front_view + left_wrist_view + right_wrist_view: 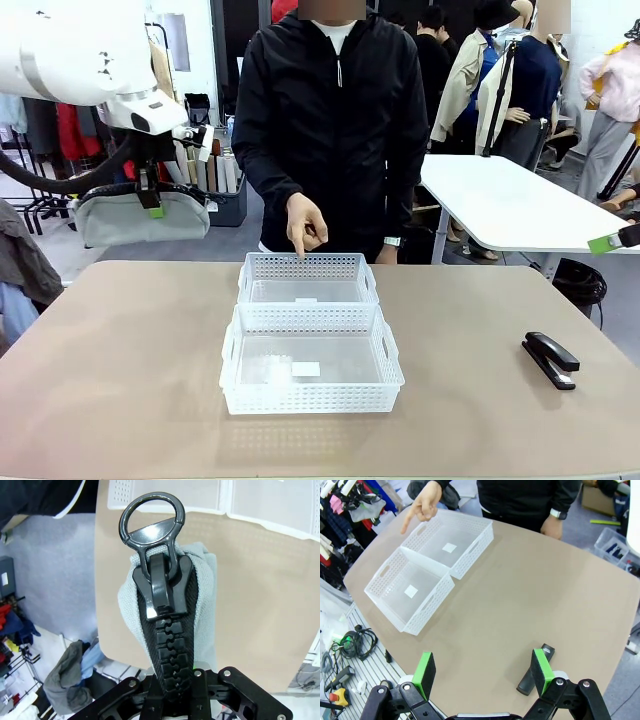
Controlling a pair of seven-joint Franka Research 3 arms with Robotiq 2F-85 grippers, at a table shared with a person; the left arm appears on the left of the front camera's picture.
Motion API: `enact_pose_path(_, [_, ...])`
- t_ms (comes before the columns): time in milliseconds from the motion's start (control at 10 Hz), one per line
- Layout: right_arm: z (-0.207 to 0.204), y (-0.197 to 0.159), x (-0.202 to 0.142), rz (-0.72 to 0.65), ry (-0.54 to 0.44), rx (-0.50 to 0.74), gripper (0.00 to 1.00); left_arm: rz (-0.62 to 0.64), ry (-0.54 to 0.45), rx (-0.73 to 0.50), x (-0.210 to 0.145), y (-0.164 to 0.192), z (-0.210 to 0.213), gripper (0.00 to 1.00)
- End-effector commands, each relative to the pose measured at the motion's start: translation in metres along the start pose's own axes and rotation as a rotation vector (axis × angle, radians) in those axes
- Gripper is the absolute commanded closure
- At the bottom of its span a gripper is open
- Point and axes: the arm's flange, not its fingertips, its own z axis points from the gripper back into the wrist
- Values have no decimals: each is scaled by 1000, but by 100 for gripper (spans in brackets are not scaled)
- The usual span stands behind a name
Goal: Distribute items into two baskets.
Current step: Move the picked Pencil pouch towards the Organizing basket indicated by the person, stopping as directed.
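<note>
Beige table [120, 380], left gripper [150, 203] clamped on grey pouch [115, 222] aloft, right gripper [483, 671] spread above stapler [524, 684]

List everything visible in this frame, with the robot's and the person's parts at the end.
Near basket: one, white with a clear bottom, mid-table on the robot's side.
Far basket: one, white with a clear bottom, right behind the near one on the person's side.
Pouch: one, grey with a black zipper and ring pull, held in the air over the table's left edge.
Stapler: one, black, on the table's right side.
Table: one, tan, under the baskets and stapler.
Person's hand: one, pointing down at the far basket's far rim.
Left gripper: one, black with green pads, shut on the pouch.
Right gripper: one, black with green pads, open, above the table near the stapler.
</note>
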Motion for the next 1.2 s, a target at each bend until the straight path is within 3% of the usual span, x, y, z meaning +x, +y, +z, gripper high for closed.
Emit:
enact_pose_path(0, [0,1,1,4,-4,4,0,-41,-27,-13,9,10,-4,100])
enact_pose_path(800, [0,1,1,4,-4,4,0,-96,-90,-82,47,13,-55,100])
enact_pose_path(1100, [0,1,1,4,-4,4,0,-90,-128,-41,52,19,-67,100])
